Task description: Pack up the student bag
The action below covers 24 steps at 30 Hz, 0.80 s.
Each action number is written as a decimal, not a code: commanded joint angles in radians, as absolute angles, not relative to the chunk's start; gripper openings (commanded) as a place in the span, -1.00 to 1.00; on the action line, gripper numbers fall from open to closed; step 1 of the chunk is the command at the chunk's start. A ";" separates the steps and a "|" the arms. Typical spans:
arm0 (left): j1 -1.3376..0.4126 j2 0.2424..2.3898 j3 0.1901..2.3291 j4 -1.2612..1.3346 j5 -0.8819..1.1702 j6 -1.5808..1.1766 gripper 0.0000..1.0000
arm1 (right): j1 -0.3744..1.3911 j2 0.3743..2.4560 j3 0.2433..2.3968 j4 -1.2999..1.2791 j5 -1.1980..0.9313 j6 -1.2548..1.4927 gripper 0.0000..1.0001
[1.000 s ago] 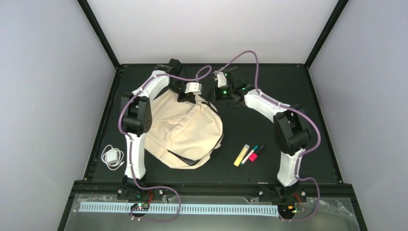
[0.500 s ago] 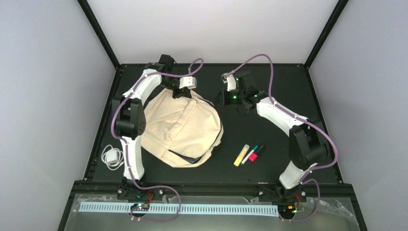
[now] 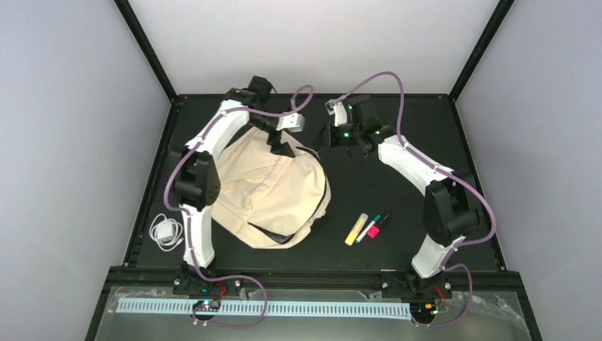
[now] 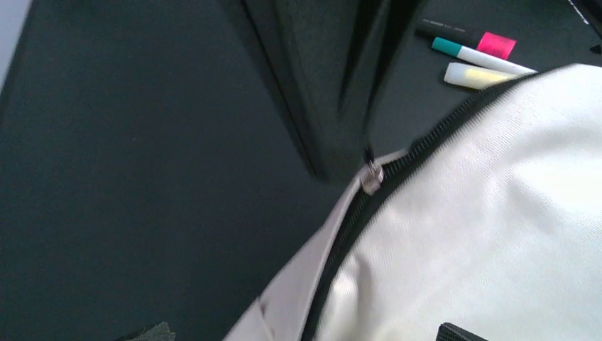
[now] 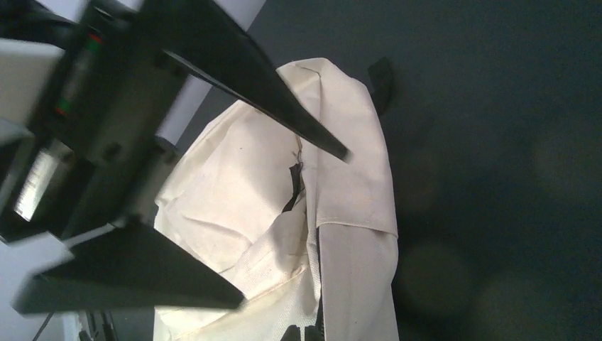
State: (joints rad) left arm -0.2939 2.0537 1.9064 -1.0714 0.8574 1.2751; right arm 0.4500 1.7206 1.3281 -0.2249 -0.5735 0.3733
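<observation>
The student bag [image 3: 270, 192] is a cream fabric backpack lying flat on the black table's left half. My left gripper [image 3: 284, 148] hangs over its far top edge, jaws open wide. In the left wrist view only the finger ends show at the bottom corners, and the dark zipper with its metal pull [image 4: 370, 177] runs between them, the pull held by my right gripper. The right wrist view shows those two spread fingers [image 5: 284, 106] above the bag [image 5: 241, 177]. My right gripper [image 3: 321, 137] is shut, just right of the bag's top edge, with the zipper pull in its fingertips.
A yellow highlighter [image 3: 356, 229], a teal-capped pen [image 3: 369, 226] and a pink-capped marker [image 3: 376, 227] lie together right of the bag. A white charger with coiled cable [image 3: 167, 231] sits at the table's left edge. Purple cables loop above both wrists.
My left gripper has opened and shifted slightly right over the bag's top edge. The right arm rose a little and stayed shut.
</observation>
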 commanded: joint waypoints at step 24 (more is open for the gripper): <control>-0.203 2.206 2.114 -1.202 0.808 1.251 -0.97 | 0.377 1.552 1.153 -0.263 -0.564 0.333 -0.98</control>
